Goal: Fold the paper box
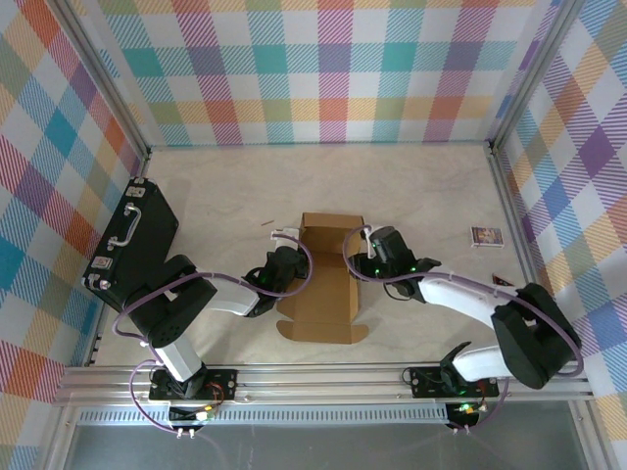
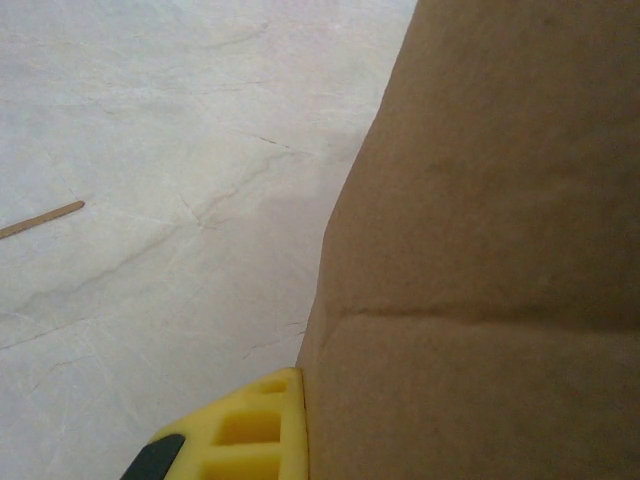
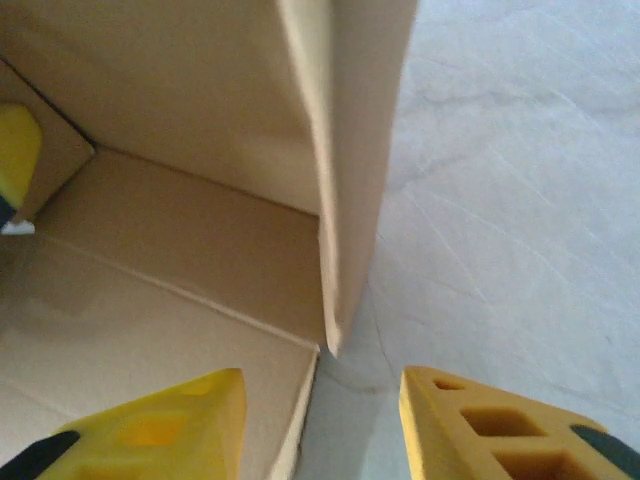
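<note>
From the top, you had the left gripper at the left wall of the paper box, which sat half-raised mid-tabletop, and the right gripper at its right wall. In the left wrist view, your jaws were pinched on that brown wall, one yellow finger pressed outside. In the right wrist view, your jaws stood partly open, straddling the upright wall's edge.
</note>
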